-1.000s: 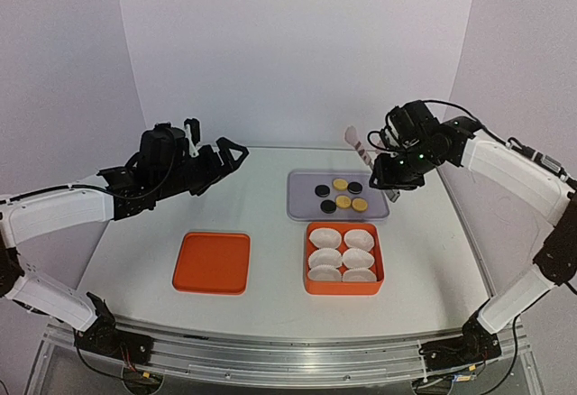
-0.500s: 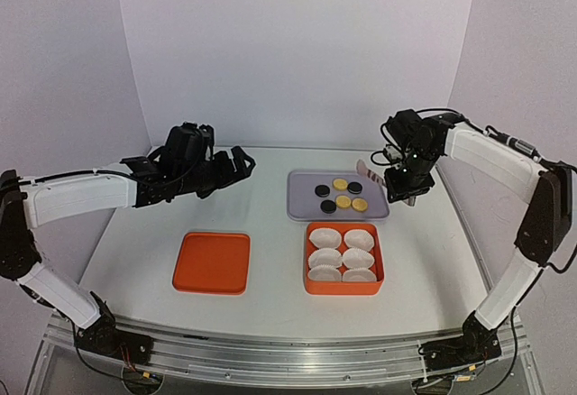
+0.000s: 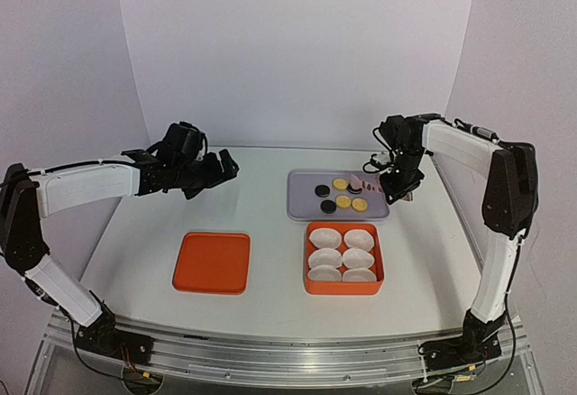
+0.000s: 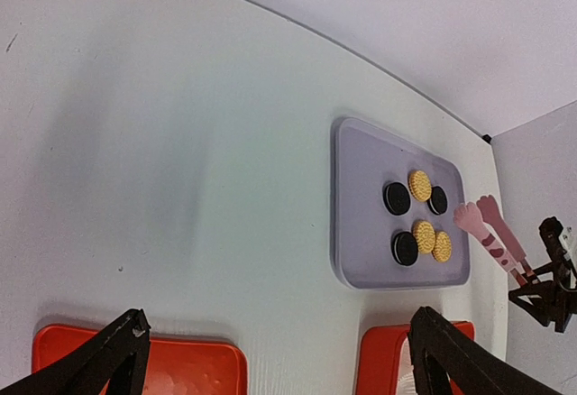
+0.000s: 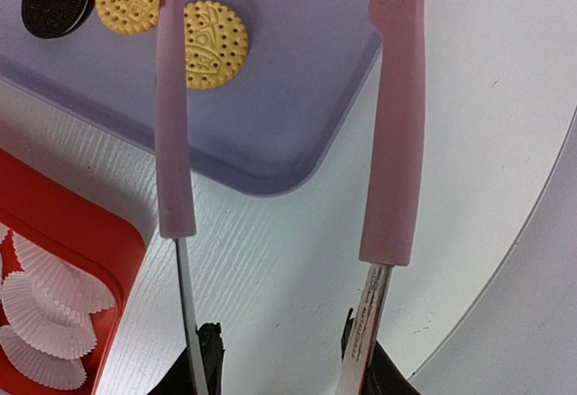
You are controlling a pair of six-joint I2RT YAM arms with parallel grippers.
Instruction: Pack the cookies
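A robotics lab set-up, not a home kitchen: a white bench point(image 3: 261, 206) boxed in on three sides by plain pale backdrop panels point(image 3: 297, 52), a left arm point(image 3: 81, 189) and a right arm point(image 3: 460, 141) in white and black bolted to a bare aluminium rail point(image 3: 288, 348) along its near edge, with loose cables point(image 3: 133, 370) showing at their bases

Six cookies point(image 3: 343, 202) are laid on the tray point(image 3: 302, 179) at the counter's point(image 3: 252, 197) back right. Directly before it the box point(image 3: 310, 280) is set, holding six paper liners point(image 3: 359, 239). The lid point(image 3: 213, 261) is placed to its left. Tongs point(image 5: 394, 142) are held over the tray's right edge.
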